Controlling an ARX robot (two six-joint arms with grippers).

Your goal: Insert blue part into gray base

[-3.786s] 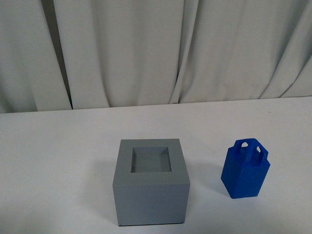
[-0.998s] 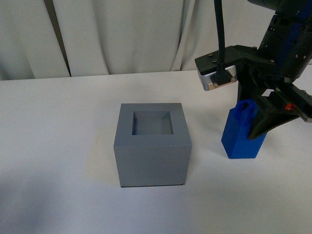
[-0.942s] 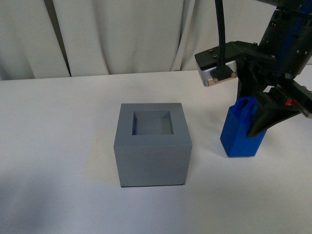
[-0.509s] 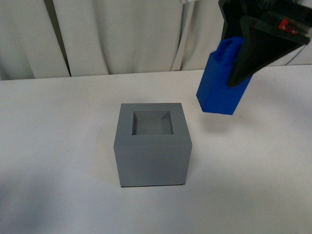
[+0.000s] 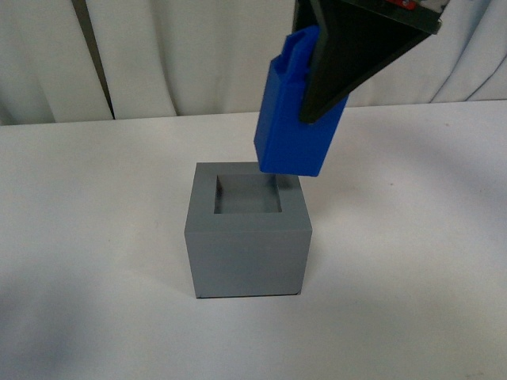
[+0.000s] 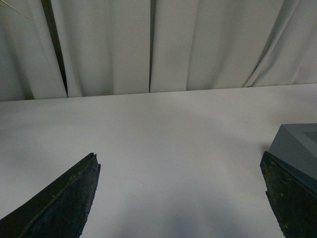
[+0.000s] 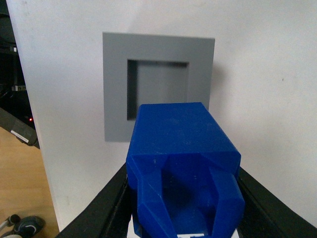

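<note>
Half-second on: blue part (image 5: 291, 138) (clamped in right gripper (image 7: 183, 173)) shifted over gray base (image 5: 245, 249); left gripper (image 6: 179, 158) apart.

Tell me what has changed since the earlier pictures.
The right gripper came in, closed its fingers on the blue part, lifted it off the table and carried it left; it now hangs tilted above the gray base, not yet in the recess. The gray base stayed put.

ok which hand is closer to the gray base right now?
Right. The right hand holds the blue part just above the gray base; the left hand hangs open off to the side, outside the front view.
</note>
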